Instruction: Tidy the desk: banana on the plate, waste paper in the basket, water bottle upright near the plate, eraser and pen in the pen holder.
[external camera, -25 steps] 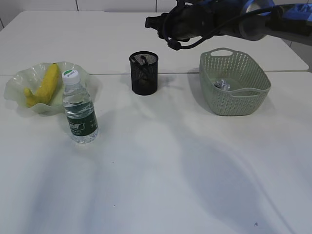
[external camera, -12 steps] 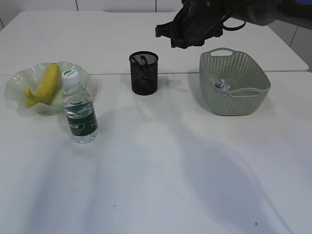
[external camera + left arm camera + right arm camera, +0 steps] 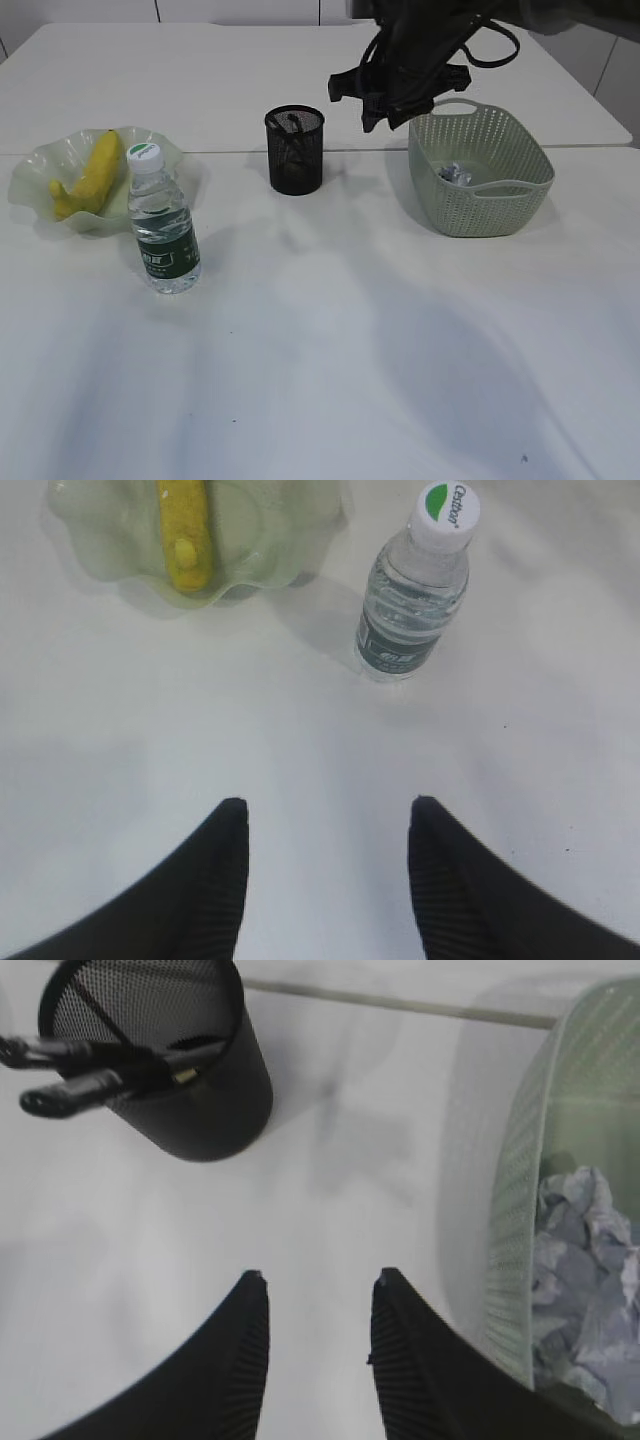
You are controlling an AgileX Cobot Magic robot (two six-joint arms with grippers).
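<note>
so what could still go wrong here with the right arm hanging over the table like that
The right gripper, open and empty, hangs between the pen holder and the basket. If it drops or swings, it could clip the pens that stick out over the holder's rim, or nudge the basket. The bottle stands upright close to the plate, so a knock could tip it.

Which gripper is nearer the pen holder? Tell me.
Right. The right gripper hangs between the pen holder and the basket; the left gripper is over bare table near the water bottle.
</note>
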